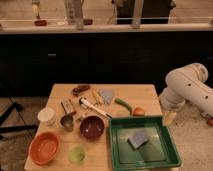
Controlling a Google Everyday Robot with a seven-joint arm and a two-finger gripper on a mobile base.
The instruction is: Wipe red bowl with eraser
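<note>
The eraser (67, 106), a small tan-brown block with a darker face, lies on the left part of the wooden table (135, 91), just right of the white cup (47, 116) and a little farther back. The dark red bowl (92, 127) stands upright near the table's middle front, to the lower right of the eraser. My white arm (187, 90) hangs at the far right, beyond the table's right edge. My gripper (170, 118) points down beside the far right corner of the green tray (116, 150), far from both the eraser and the bowl, and holds nothing that I can see.
An orange bowl (44, 148) and a small green cup (76, 154) stand at the front left. A blue-grey sponge pad (138, 139) lies in the tray. A metal scoop (67, 122), a white-handled tool (92, 107), a green vegetable (123, 104) and an orange item (138, 111) lie mid-table.
</note>
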